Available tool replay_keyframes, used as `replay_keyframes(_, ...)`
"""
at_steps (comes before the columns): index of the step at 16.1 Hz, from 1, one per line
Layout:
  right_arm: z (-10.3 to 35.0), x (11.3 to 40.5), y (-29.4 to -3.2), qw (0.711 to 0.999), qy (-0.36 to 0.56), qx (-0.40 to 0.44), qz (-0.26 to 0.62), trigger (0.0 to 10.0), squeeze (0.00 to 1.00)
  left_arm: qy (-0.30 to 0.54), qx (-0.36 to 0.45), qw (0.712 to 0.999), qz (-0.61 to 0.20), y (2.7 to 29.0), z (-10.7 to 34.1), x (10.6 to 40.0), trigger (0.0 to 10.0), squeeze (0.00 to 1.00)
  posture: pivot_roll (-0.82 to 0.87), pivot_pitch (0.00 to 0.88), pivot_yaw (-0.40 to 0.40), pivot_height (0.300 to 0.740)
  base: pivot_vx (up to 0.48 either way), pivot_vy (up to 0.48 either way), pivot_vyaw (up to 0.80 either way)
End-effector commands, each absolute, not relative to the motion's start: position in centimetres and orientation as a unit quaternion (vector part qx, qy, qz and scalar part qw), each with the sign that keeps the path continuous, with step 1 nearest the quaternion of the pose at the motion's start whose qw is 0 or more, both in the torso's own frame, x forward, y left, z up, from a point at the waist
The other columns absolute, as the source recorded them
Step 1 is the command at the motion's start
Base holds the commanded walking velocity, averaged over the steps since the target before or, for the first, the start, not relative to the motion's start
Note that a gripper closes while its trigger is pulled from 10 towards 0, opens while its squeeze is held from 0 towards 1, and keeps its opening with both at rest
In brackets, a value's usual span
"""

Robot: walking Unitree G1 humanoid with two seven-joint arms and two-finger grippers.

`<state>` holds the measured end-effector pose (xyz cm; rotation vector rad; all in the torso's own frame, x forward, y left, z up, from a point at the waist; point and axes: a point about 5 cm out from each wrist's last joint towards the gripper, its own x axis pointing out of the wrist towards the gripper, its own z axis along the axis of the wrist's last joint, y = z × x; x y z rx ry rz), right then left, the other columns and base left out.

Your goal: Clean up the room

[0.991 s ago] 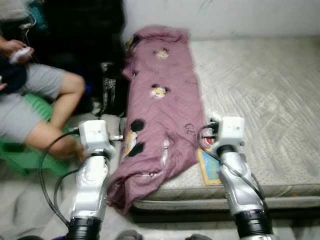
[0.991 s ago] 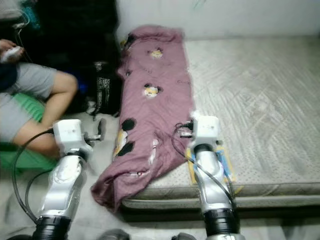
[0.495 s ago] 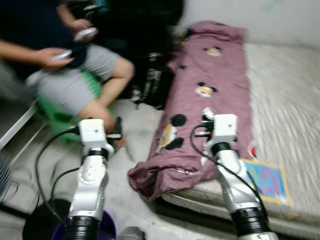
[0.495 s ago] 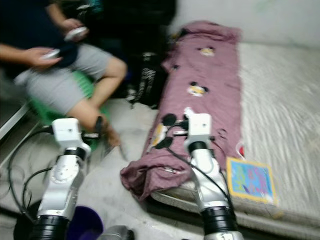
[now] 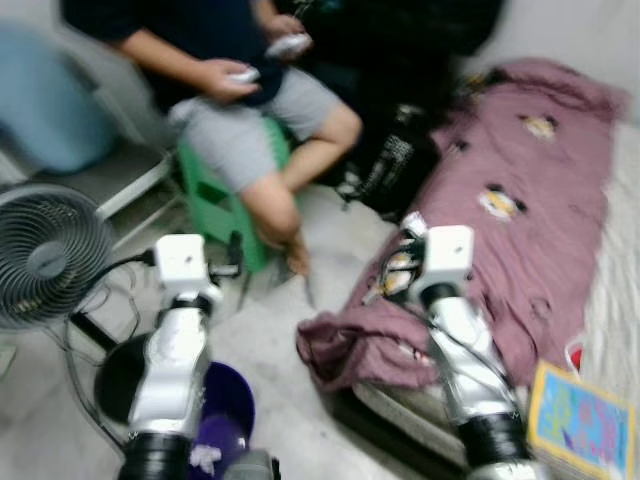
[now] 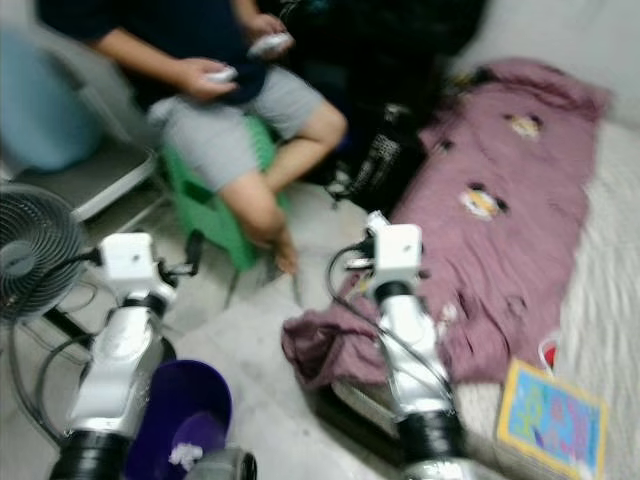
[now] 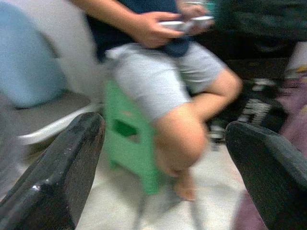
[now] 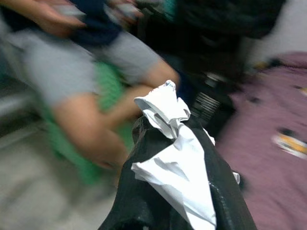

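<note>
My right gripper [image 8: 165, 125] is shut on a crumpled white paper [image 8: 175, 158]; in the eye views it is held up over the floor by the hanging edge of the purple blanket [image 5: 520, 200]. My left gripper [image 7: 163, 158] is open and holds nothing, its fingers [image 7: 57, 172] wide apart and pointing at a seated person [image 5: 250, 100] on a green stool [image 5: 215, 200]. A purple bin [image 6: 185, 420] with something white in it stands on the floor close under my left arm. The views are blurred.
A grey floor fan [image 5: 50, 255] stands at the left with cables on the floor. A black bag [image 5: 400, 160] leans between the person and the mattress. A colourful book [image 5: 585, 420] lies on the mattress edge at the right.
The whole view has swung to the left: the fan and the purple bin have come into sight and the mattress has slid right. Both arms have swung along with it.
</note>
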<state>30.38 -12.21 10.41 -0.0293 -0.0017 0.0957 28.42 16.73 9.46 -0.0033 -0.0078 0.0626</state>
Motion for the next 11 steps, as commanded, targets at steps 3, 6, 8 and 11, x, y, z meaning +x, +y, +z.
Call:
replay_keyframes(3, 10.5, 30.5, -12.7, 0.998, -0.007, -0.024, 0.049, 10.0, 0.0, -0.013, 0.0, 0.999, 0.029, 16.4, 9.9, 28.6, 10.0, 0.0, 0.06, 0.0, 0.018, 0.74, 0.0, 0.0, 0.79)
replay_keyframes(6, 10.3, 31.2, -11.7, 0.997, 0.001, -0.022, 0.071, 10.0, 0.0, -0.018, 0.005, 0.999, 0.044, 17.0, 10.1, 28.2, 10.0, 0.0, 0.1, 0.0, 0.001, 0.74, 0.0, 0.0, 0.23)
replay_keyframes(8, 10.4, 31.7, -10.4, 0.995, 0.001, -0.02, 0.096, 10.0, 0.0, -0.017, 0.009, 0.998, 0.067, 18.0, 10.0, 27.5, 10.0, 0.0, 0.13, 0.0, -0.036, 0.74, 0.0, 0.0, 0.0)
replay_keyframes(11, 10.4, 32.7, -8.8, 0.991, 0.011, -0.029, 0.128, 10.0, 0.0, -0.024, 0.016, 0.995, 0.099, 18.6, 10.0, 27.3, 10.0, 0.0, 0.17, 0.0, -0.067, 0.74, 0.0, 0.0, 0.0)
